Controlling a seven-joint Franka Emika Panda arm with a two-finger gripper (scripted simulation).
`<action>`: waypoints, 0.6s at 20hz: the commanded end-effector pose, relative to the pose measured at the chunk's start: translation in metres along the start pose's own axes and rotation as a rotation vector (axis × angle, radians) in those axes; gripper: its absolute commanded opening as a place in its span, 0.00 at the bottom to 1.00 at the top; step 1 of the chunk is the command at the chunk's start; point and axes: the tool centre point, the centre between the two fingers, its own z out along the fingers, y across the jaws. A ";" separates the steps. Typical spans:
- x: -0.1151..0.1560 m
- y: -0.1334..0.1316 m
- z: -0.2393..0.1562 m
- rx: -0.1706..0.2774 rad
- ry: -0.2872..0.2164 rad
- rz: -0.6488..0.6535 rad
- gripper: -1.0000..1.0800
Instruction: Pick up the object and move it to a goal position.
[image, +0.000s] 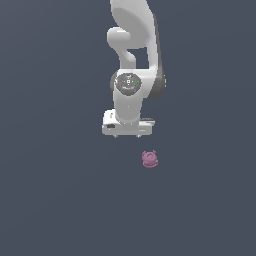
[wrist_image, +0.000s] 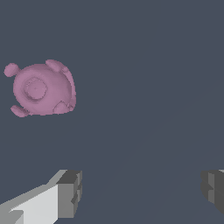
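From the exterior view, the white arm (image: 134, 65) hangs down over a plain dark grey floor (image: 50, 200), with the gripper (image: 128, 134) at its lower end. The fingers themselves are too small to make out here, so this view alone doesn't tell me whether it's spread or not. The pink lump (image: 150, 158) sits on the floor a little below the gripper in the picture and off to the exterior view's right, clearly apart from it. No goal marker that I can spot anywhere.

The wrist view clears things up. Both fingertips (wrist_image: 70, 192) show with a wide gap between them and nothing in it, so the gripper (wrist_image: 140, 190) is spread wide and holding nothing. The pink lump (wrist_image: 42, 89) lies off to one side of that gap, not between the fingers, little bumps sticking out around its edge.

So progress-wise: pretty much nothing is done yet. Lump is still on the floor, ungrasped. My guess is the gripper needs to line up over it, come down, pinch, lift, then carry it to the goal.
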 end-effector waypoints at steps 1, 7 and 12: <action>0.000 0.000 0.000 0.000 0.000 0.000 0.96; -0.005 -0.009 0.010 -0.008 -0.028 -0.045 0.96; -0.008 -0.013 0.015 -0.012 -0.042 -0.068 0.96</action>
